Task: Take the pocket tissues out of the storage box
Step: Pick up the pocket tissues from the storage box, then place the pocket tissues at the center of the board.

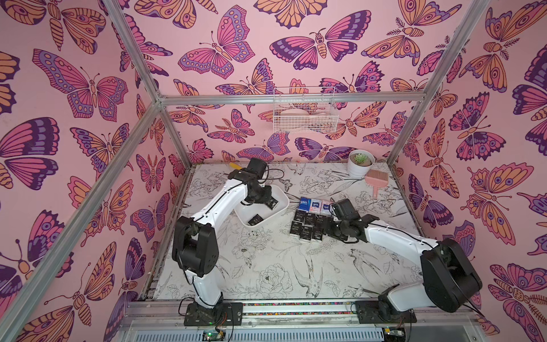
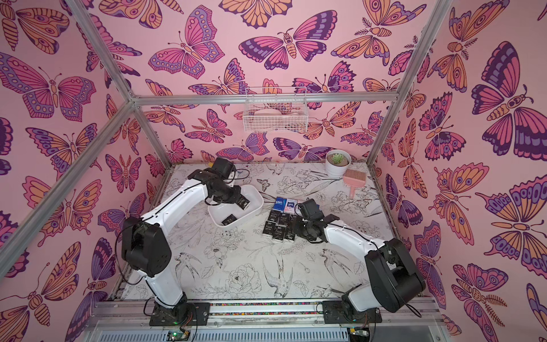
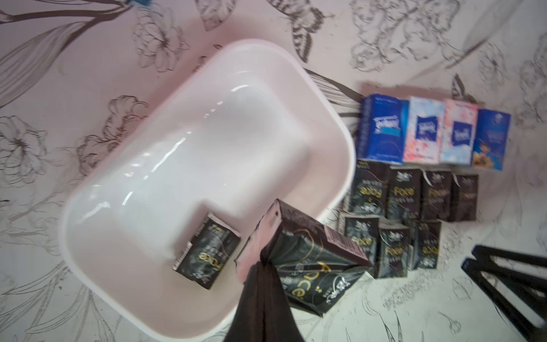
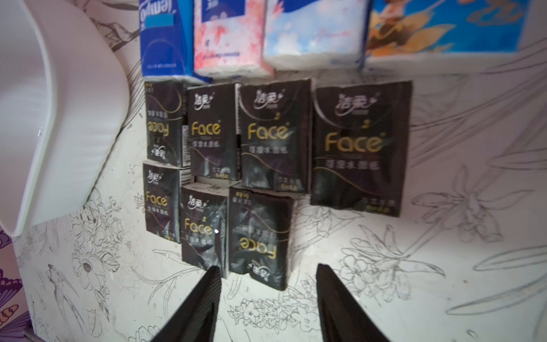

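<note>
In a top view, a black packet (image 1: 272, 204) is clamped by the left gripper (image 1: 268, 202) above the box (image 1: 276, 214). In the left wrist view, a second packet (image 3: 207, 254) is seen inside. In the right wrist view, the right gripper (image 4: 268, 268) is spread, empty, by the laid-out packets (image 4: 266, 133) right of the box.

The box (image 3: 207, 142) is white. The black packets (image 4: 359, 145) have gold words. There is also a dark blue packet (image 4: 161, 44), a pink-flowered packet (image 4: 229, 44), a sky-blue and white packet (image 4: 313, 35), and a blue-and-orange packet (image 4: 444, 29). The surface (image 1: 266, 260) is white with black drawings of flowers and birds. The walls (image 1: 207, 53) are pink with purple and orange butterflies. The pot (image 1: 355, 171) is white and the brush (image 1: 376, 178) is pink.
</note>
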Controlling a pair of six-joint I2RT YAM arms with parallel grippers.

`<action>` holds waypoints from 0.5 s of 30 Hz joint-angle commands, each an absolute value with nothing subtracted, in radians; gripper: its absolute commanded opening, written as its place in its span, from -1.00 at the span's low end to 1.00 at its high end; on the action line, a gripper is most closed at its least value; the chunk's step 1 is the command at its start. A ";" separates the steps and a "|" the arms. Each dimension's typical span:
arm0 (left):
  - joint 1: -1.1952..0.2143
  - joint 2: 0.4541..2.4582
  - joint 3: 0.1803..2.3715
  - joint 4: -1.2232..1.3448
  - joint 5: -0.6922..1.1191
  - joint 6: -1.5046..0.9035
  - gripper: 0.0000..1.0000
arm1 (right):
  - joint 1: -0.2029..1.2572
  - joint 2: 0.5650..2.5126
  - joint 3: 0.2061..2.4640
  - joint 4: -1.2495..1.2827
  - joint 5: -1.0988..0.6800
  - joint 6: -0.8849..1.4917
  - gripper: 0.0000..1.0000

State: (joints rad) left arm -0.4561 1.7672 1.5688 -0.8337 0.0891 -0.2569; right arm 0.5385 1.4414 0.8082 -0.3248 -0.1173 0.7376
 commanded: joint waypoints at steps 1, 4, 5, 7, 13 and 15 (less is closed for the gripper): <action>-0.565 1.740 1.514 -0.833 0.113 -0.270 -0.92 | 0.483 1.399 0.823 -0.421 -0.105 0.691 0.10; -0.667 1.762 1.498 -0.827 0.115 -0.276 -0.92 | 0.449 1.365 0.804 -0.457 -0.103 0.683 0.09; -0.697 1.773 1.496 -0.824 0.115 -0.277 -0.92 | 0.444 1.354 0.797 -0.463 -0.102 0.682 0.09; -0.758 1.801 1.485 -0.819 0.122 -0.285 -0.92 | 0.440 1.331 0.775 -0.475 -0.104 0.681 0.09; -0.861 1.854 1.401 -0.776 0.138 -0.336 -0.91 | 0.441 1.338 0.733 -0.479 -0.181 0.644 0.09; -0.882 1.866 1.373 -0.757 0.145 -0.352 -0.91 | 0.441 1.351 0.732 -0.485 -0.199 0.632 0.09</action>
State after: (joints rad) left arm -0.8642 1.8446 1.4086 -0.7784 0.1318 -0.3164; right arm 0.4454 1.3346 0.7376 -0.4461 -0.1574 0.6712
